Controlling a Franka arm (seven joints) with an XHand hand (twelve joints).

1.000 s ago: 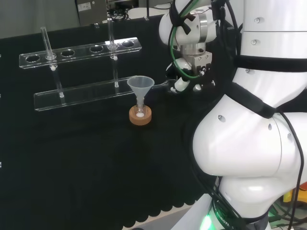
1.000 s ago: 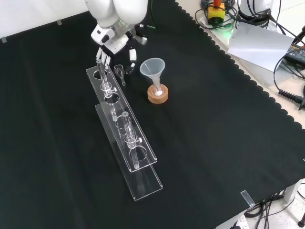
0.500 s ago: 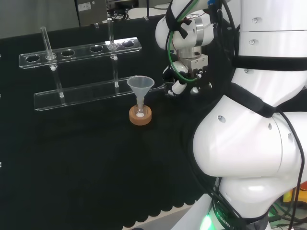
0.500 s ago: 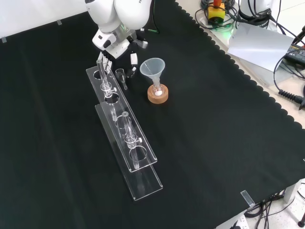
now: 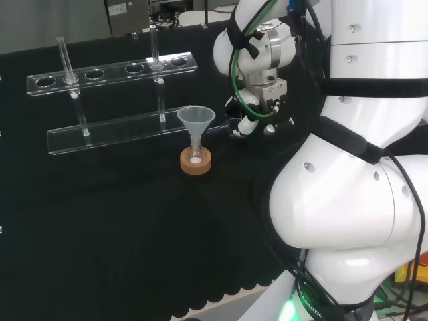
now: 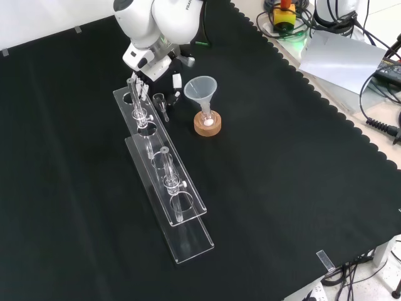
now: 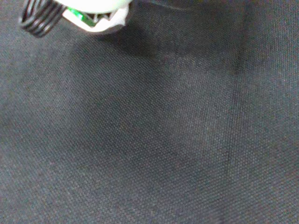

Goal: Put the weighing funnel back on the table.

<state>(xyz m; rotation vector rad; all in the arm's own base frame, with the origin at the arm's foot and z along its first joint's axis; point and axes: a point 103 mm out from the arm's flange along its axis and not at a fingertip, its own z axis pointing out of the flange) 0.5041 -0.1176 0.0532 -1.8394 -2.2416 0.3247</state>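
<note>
The weighing funnel (image 6: 161, 104) is seen in the front view as a small clear piece just below the hand (image 6: 174, 78), between the far end of the clear tube rack (image 6: 168, 183) and the big funnel (image 6: 200, 88). Its short stem is pointed toward the lower right of that view. Whether it is already resting on the black cloth of the table (image 6: 282, 163) cannot be told, nor can it be told whether the hand is clamped on it or spread apart (the piece is clear and partly hidden against the dark parts of the hand).

In the head view the hand (image 5: 248, 123) is held low over the cloth, just to the right of the funnel (image 5: 196, 118). The funnel is stood mouth up with its stem in a small flask on a cork ring (image 5: 196, 162). Thin glass tubes (image 5: 65, 59) are held upright in the rack (image 5: 114, 131).
</note>
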